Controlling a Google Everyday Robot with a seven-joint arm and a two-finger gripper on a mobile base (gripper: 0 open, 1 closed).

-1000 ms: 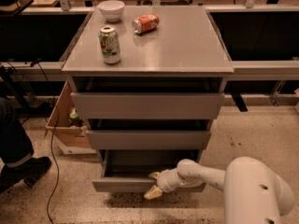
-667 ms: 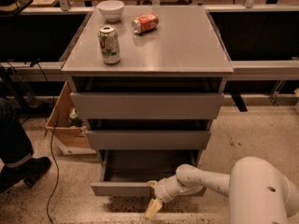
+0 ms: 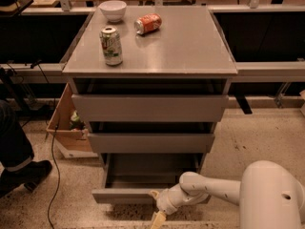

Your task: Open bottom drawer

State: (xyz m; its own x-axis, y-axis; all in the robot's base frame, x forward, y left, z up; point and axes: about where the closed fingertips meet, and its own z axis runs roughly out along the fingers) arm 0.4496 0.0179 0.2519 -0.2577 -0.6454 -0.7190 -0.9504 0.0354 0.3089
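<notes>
Low at the foot of the grey three-drawer cabinet [image 3: 150, 109], the bottom drawer [image 3: 124, 196], with its plain flat grey handle-less front and smooth grey tray, stands pulled partway out. A good stretch of tray shows below the middle drawer front [image 3: 151, 142]. Your white arm's pincer [image 3: 155, 207] sits near the middle of that front. Its two yellowish tips are spread apart, one against the face and one hanging just under the lower edge, and it grips nothing firmly that I can make out.

I judge you are late in the pulling step, with the drawer mostly open. Your next move calls for a straight draw toward the base along the runners, keeping the tips hooked on the front. If you count it open enough, ease off cleanly.

Up on the cabinet's flat grey surface [image 3: 190, 46] stand an upright green-and-white drinks can [image 3: 111, 46], a red can on its side [image 3: 148, 24] and a small white bowl [image 3: 113, 10]. Pull gently so they stay put. An open cardboard box [image 3: 64, 130] sits just left of the cabinet.
</notes>
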